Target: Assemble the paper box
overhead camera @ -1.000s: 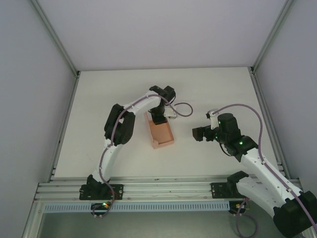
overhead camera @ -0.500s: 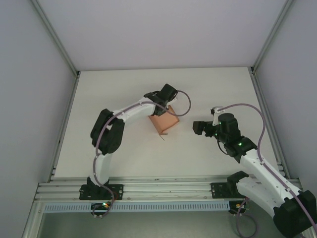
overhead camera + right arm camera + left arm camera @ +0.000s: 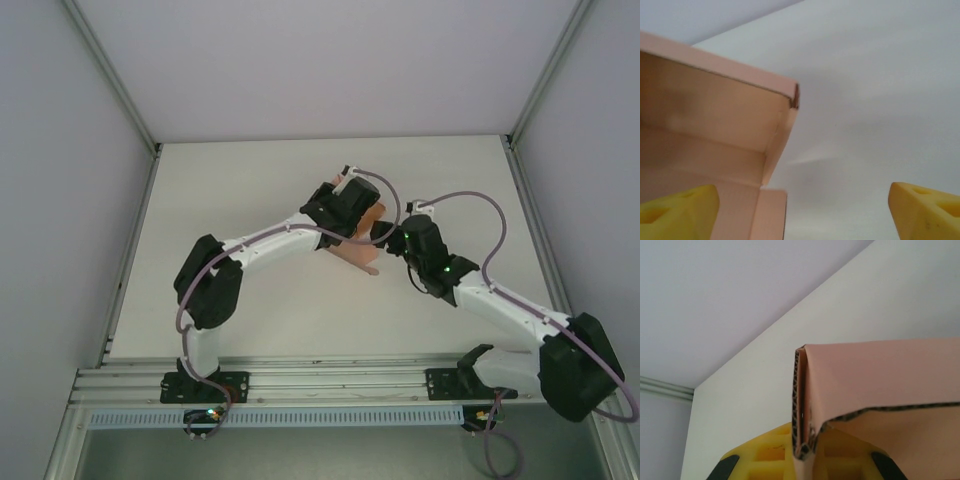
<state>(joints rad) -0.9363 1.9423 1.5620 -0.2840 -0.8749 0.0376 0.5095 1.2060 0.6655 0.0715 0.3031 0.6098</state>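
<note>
While left end effector (image 3: 802, 460) pinches the paper box (image 3: 880, 385) wall, right end effector (image 3: 800, 215) spread wide alongside

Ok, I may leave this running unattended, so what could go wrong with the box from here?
The left gripper pinches just one thin wall of the paper box, so the box could twist or slip from that grip. The right gripper stands open at the box's corner; closing there might crease or crush the card.
</note>
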